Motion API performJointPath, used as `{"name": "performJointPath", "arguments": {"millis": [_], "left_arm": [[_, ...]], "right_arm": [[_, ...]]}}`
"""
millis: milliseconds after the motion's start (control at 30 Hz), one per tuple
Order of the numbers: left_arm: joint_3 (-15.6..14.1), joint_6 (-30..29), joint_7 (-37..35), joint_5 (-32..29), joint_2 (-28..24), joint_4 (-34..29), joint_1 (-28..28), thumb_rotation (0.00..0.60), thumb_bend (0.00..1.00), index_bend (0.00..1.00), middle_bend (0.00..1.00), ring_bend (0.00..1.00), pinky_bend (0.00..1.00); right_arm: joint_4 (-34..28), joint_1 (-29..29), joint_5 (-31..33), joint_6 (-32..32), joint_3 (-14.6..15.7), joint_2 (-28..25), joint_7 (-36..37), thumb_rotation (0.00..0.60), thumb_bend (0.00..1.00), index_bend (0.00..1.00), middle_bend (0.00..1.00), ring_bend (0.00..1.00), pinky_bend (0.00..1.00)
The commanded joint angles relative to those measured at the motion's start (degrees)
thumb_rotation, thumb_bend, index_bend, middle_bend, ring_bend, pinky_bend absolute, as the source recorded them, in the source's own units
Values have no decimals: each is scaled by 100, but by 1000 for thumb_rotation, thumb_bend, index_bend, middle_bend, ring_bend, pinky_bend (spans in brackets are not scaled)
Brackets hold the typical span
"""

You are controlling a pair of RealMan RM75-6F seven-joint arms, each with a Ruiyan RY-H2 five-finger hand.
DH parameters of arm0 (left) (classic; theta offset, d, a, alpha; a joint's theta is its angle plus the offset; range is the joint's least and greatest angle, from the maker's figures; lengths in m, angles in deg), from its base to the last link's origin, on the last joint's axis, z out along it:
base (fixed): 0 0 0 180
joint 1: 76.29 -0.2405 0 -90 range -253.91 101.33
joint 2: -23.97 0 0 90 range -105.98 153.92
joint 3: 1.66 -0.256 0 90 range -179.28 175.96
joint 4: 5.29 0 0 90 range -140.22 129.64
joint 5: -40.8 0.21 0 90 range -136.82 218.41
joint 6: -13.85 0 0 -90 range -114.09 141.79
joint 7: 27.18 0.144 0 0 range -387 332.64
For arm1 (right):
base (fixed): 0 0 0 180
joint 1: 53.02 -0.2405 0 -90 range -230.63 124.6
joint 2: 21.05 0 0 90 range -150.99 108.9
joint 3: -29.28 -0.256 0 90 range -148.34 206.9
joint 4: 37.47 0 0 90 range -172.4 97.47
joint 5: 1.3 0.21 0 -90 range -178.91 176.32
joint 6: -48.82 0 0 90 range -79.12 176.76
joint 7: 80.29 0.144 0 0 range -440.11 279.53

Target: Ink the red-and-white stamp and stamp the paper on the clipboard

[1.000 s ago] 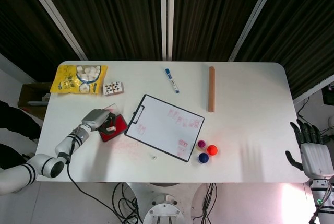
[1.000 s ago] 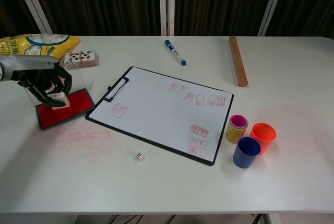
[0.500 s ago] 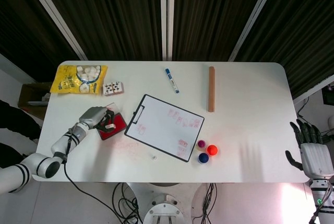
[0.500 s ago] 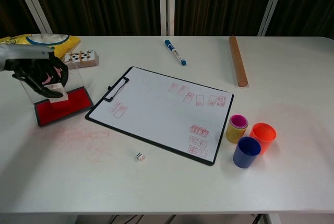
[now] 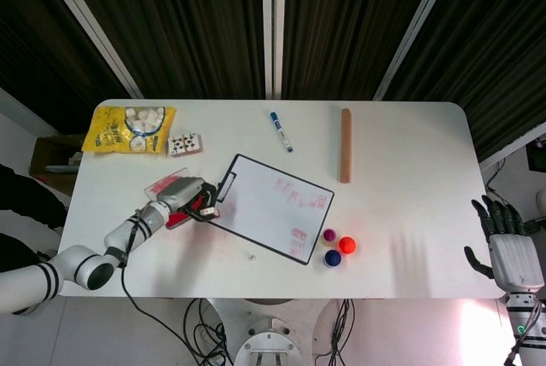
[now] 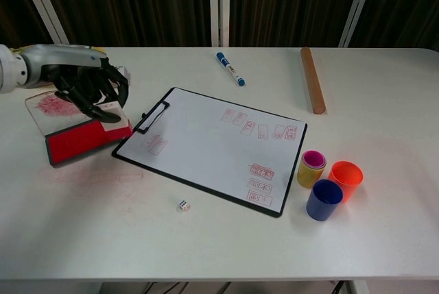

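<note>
- The left hand [image 6: 92, 92] has its fingers [image 6: 103, 111] curled over something, likely the stamp [image 5: 207, 206], hanging above the ink pad [image 6: 82, 140].
- The clipboard [image 6: 206, 147] lies just right of it, long axis diagonal, so this hand is nearer.
- The right hand [image 5: 510, 246] hangs released off the table.
- The stamped marks aren't legible.

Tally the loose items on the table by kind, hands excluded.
Cups: 3, purple-and-yellow, orange, blue
Clipboard: 1
Ink pad: 1
Marker: 1
Wooden rod: 1
Die: 1
Card deck: 1
Snack bag: 1
Total: 10
</note>
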Motion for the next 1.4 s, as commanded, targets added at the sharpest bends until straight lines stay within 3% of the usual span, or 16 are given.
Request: {"name": "performJointPath", "arguments": {"millis": [33, 467, 633, 1067, 1400], "left_arm": [[54, 138, 57, -103, 274, 40, 189, 600, 402, 713, 711, 907, 977], [219, 347, 592, -770, 1193, 736, 841, 600, 405, 713, 712, 907, 977], [122, 372, 882, -1046, 1358, 972, 982, 600, 407, 713, 712, 907, 977], [48, 311, 965, -1321, 1464, 1187, 924, 600, 408, 711, 711, 907, 977], [-16, 278, 812, -1122, 1654, 1463, 766, 600, 407, 711, 711, 913, 978]], "right_arm": [[5, 5, 5, -3, 4, -9, 24, 600, 250, 0, 0, 0, 0], [110, 100, 86, 46, 12, -103, 232, 600, 250, 0, 0, 0, 0], [170, 123, 115, 40, 12, -111, 307, 600, 252, 0, 0, 0, 0], [160, 101, 83, 19, 7, -70, 249, 600, 253, 0, 0, 0, 0], [156, 96, 49, 35, 9, -65, 185, 600, 255, 0, 0, 0, 0]]}}
